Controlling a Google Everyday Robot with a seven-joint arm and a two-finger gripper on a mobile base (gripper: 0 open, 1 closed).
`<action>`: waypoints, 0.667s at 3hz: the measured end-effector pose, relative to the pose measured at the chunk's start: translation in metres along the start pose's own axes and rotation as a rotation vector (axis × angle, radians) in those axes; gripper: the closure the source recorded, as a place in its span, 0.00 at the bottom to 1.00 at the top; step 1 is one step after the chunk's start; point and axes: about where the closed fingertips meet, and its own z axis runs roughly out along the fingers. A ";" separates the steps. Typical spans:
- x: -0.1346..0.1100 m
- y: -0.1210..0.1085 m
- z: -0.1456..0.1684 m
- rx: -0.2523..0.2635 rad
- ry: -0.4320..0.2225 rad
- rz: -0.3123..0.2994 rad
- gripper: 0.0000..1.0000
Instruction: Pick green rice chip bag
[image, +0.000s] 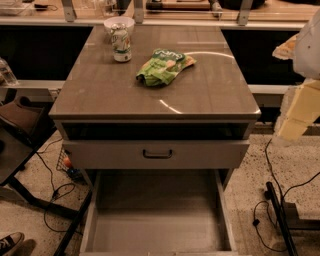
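The green rice chip bag (164, 66) lies crumpled on the grey cabinet top (110, 95), right of centre towards the back, with white lettering and orange-tan chip pictures facing up. My gripper (295, 117) shows as a pale cream and white shape at the right edge of the view. It is beyond the cabinet's right side and well apart from the bag. Nothing is seen in it.
An upright green-and-white drink can (121, 45) stands left of the bag, with a white bowl (119, 23) behind it. The top drawer (157, 154) is partly out and the bottom drawer (155, 220) is pulled fully open. Cables (272, 200) lie on the floor at the right, and a chair (20, 120) is on the left.
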 end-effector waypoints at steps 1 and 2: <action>-0.001 -0.002 -0.001 0.006 0.000 -0.004 0.00; -0.006 -0.009 -0.005 0.027 0.000 -0.018 0.00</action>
